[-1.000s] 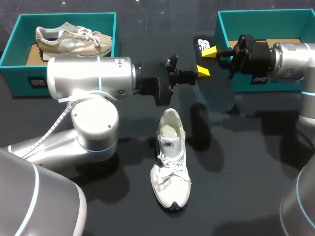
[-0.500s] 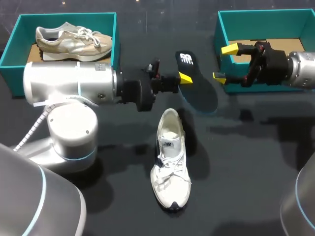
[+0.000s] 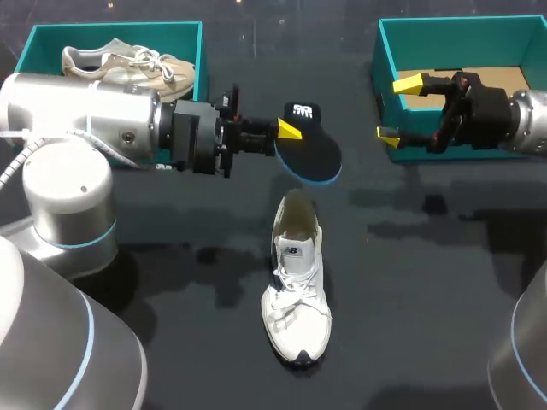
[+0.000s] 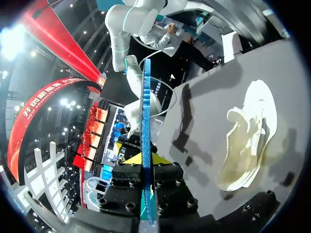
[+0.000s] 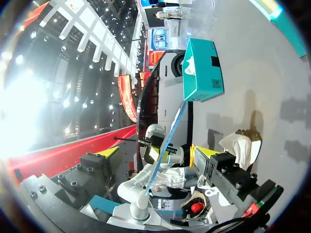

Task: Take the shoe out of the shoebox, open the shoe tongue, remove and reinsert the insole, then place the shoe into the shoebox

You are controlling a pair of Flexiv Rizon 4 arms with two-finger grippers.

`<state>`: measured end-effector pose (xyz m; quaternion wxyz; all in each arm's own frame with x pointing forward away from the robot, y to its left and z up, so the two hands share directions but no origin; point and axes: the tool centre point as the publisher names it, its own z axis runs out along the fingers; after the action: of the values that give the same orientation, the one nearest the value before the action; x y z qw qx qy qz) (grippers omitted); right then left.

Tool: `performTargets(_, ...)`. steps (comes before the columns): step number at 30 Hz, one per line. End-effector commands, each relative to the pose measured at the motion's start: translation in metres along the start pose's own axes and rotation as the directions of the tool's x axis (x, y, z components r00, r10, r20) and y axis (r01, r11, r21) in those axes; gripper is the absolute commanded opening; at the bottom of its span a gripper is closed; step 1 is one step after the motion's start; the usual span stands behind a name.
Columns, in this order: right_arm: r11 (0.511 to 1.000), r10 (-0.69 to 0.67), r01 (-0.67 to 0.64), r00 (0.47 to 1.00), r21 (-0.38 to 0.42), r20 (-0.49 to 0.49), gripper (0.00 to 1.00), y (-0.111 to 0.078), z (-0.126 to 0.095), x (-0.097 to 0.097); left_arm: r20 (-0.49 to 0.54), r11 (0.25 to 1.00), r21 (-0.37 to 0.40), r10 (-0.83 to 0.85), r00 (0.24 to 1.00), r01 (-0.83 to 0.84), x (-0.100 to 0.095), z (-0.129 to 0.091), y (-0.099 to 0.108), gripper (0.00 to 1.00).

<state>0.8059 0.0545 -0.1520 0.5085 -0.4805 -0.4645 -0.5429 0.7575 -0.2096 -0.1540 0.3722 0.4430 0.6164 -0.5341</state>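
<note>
A white shoe (image 3: pixel 297 290) lies on the black table, toe toward the front edge, its opening empty. Above and behind it my left gripper (image 3: pixel 289 131) is shut on the heel end of a dark insole (image 3: pixel 312 152) with a blue rim. In the left wrist view the insole (image 4: pixel 146 111) stands edge-on between that gripper (image 4: pixel 146 158), with the shoe (image 4: pixel 249 138) off to one side. My right gripper (image 3: pixel 397 108) is open and holds nothing, in front of the right teal shoebox (image 3: pixel 386 51). From the right wrist view its gripper (image 5: pixel 156 152) faces the insole (image 5: pixel 169 138).
A second teal shoebox (image 3: pixel 34 141) at the back left holds a beige shoe (image 3: pixel 128 67); this box (image 5: pixel 201 70) also shows in the right wrist view. My left arm's thick body lies in front of it.
My right gripper let go of the insole, opened wide and drew back to the right. My left arm carried the insole to the left, over the white shoe's heel.
</note>
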Motion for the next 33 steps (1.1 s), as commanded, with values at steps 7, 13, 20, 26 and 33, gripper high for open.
performTargets(7, 1.0, 0.0, 0.0, 1.0, -0.001, 0.003, 1.0, -0.001, 0.0, 0.0, 0.014, 0.989, -0.037, -0.141, 0.99, 0.141, -0.013, -0.03, -0.016, 0.0)
performTargets(13, 1.0, 0.0, 0.0, 1.0, -0.001, 0.003, 1.0, -0.001, 0.0, 0.0, 0.023, 0.968, -0.1, -0.231, 0.973, 0.232, -0.021, -0.039, -0.021, 0.0)
performTargets(20, 1.0, 0.0, 0.0, 1.0, -0.001, 0.003, 1.0, -0.001, 0.0, 0.0, -0.026, 0.828, -0.146, -0.549, 0.835, 0.541, -0.029, -0.043, -0.022, 0.0)
performTargets(26, 1.0, 0.0, 0.0, 1.0, -0.001, 0.003, 1.0, -0.001, 0.0, 0.0, -0.017, 0.739, -0.084, -0.672, 0.74, 0.669, -0.041, -0.048, -0.028, 0.0)
performTargets(33, 1.0, 0.0, 0.0, 1.0, -0.001, 0.003, 1.0, -0.001, 0.0, 0.0, -0.014, 0.624, -0.034, -0.781, 0.624, 0.78, -0.045, -0.051, -0.027, 0.0)
